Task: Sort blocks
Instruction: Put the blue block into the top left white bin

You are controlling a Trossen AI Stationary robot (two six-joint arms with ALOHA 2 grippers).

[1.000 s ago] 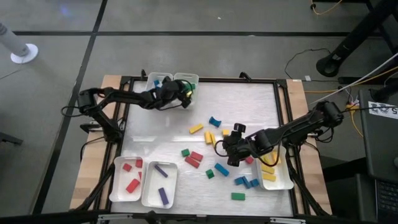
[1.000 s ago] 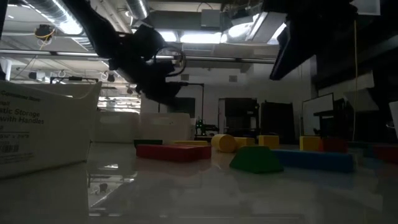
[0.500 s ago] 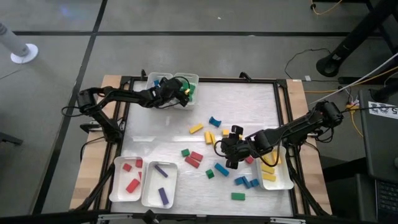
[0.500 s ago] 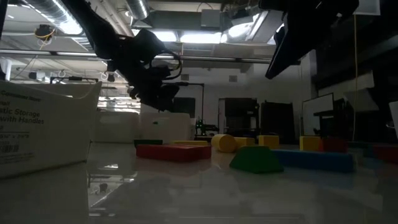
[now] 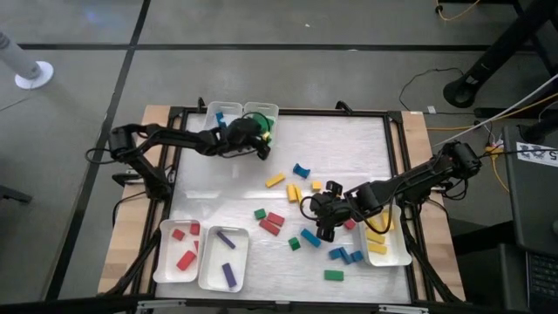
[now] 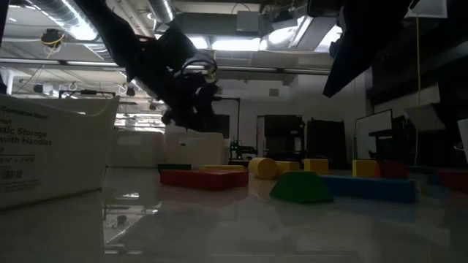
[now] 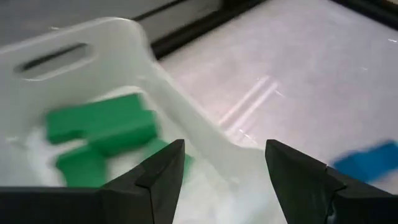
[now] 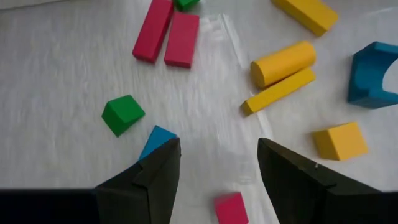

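While sorting stands perhaps half done: red pieces in the near-left tray, purple beside it, yellow in the right tray, green blocks in the far tray, blue in its neighbour. Still loose mid-table: scattered blocks, red, yellow, blue, green, a dozen or more. Left gripper by the green tray, fingers apart, nothing between them. Right gripper over the loose scatter, fingers apart and empty, a red block just ahead. Low view, on a white box: "Storage", "with Handles"; first line clipped, probably "Plastic".
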